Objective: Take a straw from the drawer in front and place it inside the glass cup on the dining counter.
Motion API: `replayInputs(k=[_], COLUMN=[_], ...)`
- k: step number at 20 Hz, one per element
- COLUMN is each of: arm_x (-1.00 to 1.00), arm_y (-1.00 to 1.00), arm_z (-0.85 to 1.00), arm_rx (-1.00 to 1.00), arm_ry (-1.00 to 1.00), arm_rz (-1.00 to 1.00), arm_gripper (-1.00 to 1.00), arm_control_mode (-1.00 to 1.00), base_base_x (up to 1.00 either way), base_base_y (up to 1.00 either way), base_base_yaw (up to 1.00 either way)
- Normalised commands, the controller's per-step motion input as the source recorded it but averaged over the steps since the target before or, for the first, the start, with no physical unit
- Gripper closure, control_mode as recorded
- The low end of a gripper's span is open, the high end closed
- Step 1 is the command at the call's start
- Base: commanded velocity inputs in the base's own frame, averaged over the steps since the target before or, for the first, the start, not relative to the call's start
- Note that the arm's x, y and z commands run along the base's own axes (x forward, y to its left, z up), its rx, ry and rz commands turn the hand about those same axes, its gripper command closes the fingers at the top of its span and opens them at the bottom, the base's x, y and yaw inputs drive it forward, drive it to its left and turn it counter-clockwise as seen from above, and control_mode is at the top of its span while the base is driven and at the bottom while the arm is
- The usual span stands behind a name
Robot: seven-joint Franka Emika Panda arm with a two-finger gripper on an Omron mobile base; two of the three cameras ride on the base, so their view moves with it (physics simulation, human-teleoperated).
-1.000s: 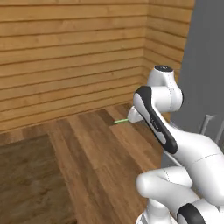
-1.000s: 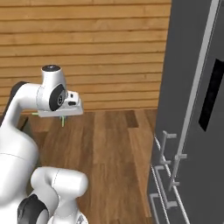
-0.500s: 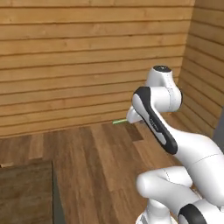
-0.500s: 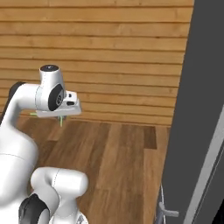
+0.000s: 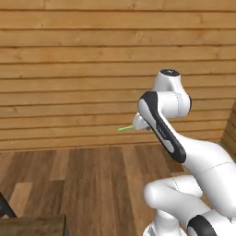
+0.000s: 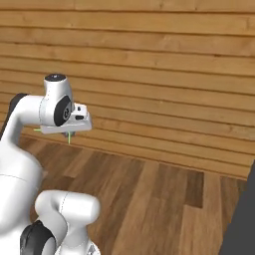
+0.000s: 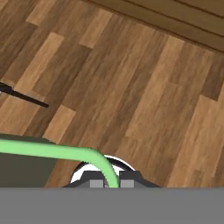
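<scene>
1. so the whole view is swinging round right now. the dark grey fridge that was filling the right side of the right base view a second ago is sliding off, with just a sliver left at the bottom right corner. that's the base turning, not things in the room shifting.
2. the arm pose is looking the same across the frames, so the robot is just carrying while it drives.
3. the end effector (image 7: 112, 180) is clenched on the straw (image 7: 52, 151). in the hand view the green stick is running from between the finger tips and curving off to the left edge. in the left base view the straw (image 5: 125, 128) is poking out sideways from the hand, up in the air above the wood floor (image 5: 92, 179).
4. my read: the pick from the drawer is done and it's heading for the cup, so the drop-in is what's left.
5. hard to make out: the jaws are tucked behind the wrist in both base views, and a thin dark bar (image 7: 26, 99) on the floor in the hand view is something i can't identify. a bit of dark wood slab (image 5: 32, 226) is getting cut off at the bottom left of the left base view, maybe a tabletop edge, can't say which.
</scene>
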Motion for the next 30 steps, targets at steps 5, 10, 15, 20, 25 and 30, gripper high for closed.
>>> replayInputs(k=[5, 10, 15, 20, 25, 30], arm_x=[0.00, 0.00, 0.00, 0.00, 0.00, 0.00], arm_y=[0.00, 0.00, 0.00, 0.00, 0.00, 0.00], arm_z=[0.00, 0.00, 0.00, 0.00, 0.00, 0.00], arm_rx=[0.00, 0.00, 0.00, 0.00, 0.00, 0.00], arm_ry=[0.00, 0.00, 0.00, 0.00, 0.00, 0.00], arm_rz=[0.00, 0.00, 0.00, 0.00, 0.00, 0.00], arm_gripper=[1.00, 1.00, 1.00, 1.00, 1.00, 1.00], arm_control_mode=[1.00, 1.00, 1.00, 1.00, 1.00, 1.00], base_base_x=[1.00, 1.00, 1.00, 1.00, 1.00, 1.00], base_base_y=[-0.06, -0.08, -0.04, -0.06, -0.17, -0.22], base_base_yaw=[0.36, 0.48, 0.60, 0.66, 0.65, 0.64])
